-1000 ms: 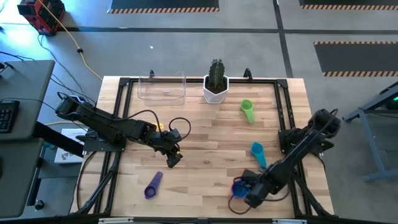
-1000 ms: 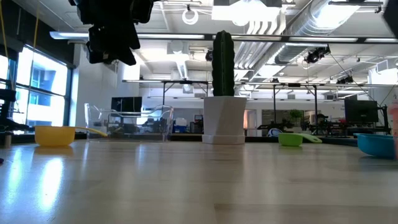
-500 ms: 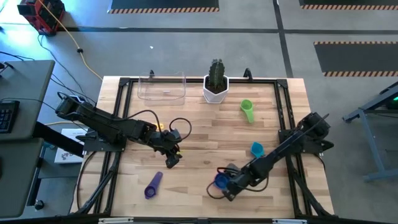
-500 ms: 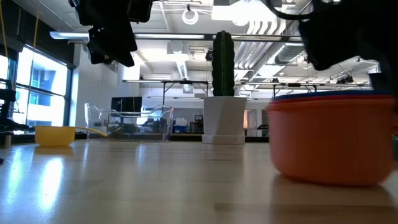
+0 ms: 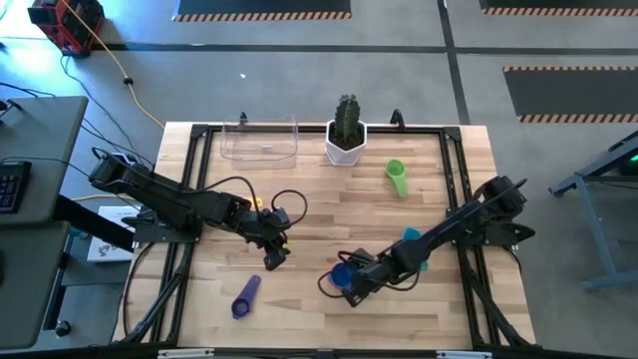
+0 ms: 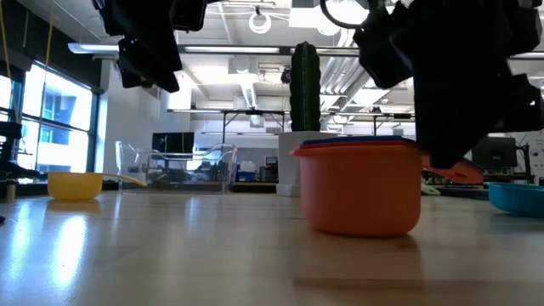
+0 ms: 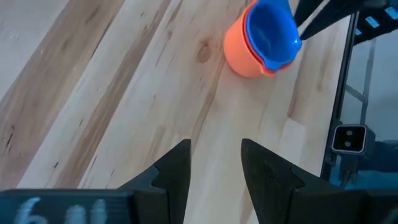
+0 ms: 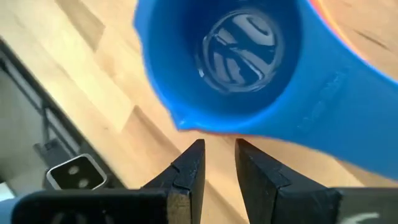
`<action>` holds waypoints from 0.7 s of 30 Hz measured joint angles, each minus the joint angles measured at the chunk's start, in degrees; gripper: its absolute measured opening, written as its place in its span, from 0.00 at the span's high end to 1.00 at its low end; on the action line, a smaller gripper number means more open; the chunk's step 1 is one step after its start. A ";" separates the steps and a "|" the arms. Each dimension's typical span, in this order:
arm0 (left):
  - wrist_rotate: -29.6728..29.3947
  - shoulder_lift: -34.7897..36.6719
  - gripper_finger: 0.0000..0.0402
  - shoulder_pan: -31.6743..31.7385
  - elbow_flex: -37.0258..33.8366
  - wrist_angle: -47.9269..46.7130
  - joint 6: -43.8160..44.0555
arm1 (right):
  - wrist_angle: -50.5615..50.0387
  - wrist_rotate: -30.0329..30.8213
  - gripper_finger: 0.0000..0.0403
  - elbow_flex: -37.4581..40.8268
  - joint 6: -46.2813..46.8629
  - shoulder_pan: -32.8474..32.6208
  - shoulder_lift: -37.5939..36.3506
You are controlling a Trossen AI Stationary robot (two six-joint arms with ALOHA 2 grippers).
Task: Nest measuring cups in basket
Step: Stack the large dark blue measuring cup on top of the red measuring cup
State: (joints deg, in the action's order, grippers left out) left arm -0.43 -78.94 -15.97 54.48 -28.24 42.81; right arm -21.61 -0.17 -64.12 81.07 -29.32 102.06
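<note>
The right tool [image 5: 351, 282] sits low over the near middle of the wooden tabletop [image 5: 319, 214], against a stack of nested plastic measuring cups [image 6: 361, 185]: a blue one inside an orange one, with a thin red rim between. In its wrist view its fingers stand narrow beside the blue cup's rim, with nothing seen between them, so I cannot tell whether it grips the stack or merely pushes it. The left tool [image 7: 211, 163] hangs above the left middle with a moderate gap and nothing in it.

The clear rectangular plastic basket [image 5: 259, 140] stands at the far edge, left of the white pot with the green cactus [image 5: 346, 130], and looks to hold no cups. The stack probably has to travel there. It would go best kept level, so the inner cups stay seated, and clear of the left arm.

A green cup [image 5: 397, 177] lies far right, a purple one [image 5: 245, 296] near left, and a teal one [image 5: 413, 240] peeks from behind the right arm. A yellow cup [image 6: 75, 184] is mostly hidden from above. The stack's handles show in the right wrist and low views.
</note>
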 joint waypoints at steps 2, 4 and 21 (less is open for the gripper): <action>0.00 0.00 0.67 0.00 0.00 -0.63 0.00 | 0.11 -0.14 0.80 0.00 1.04 -0.57 -0.79; 0.02 0.00 0.67 0.00 0.00 -1.53 0.34 | 0.12 0.62 0.80 0.00 2.47 -1.30 -1.69; -0.56 1.42 0.67 1.42 0.00 -23.93 -1.09 | -0.55 13.79 0.80 0.00 7.02 -5.07 -9.68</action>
State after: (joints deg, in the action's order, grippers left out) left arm -0.99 -77.52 -14.55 54.48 -52.17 41.71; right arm -22.16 13.63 -64.12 88.09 -34.39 92.38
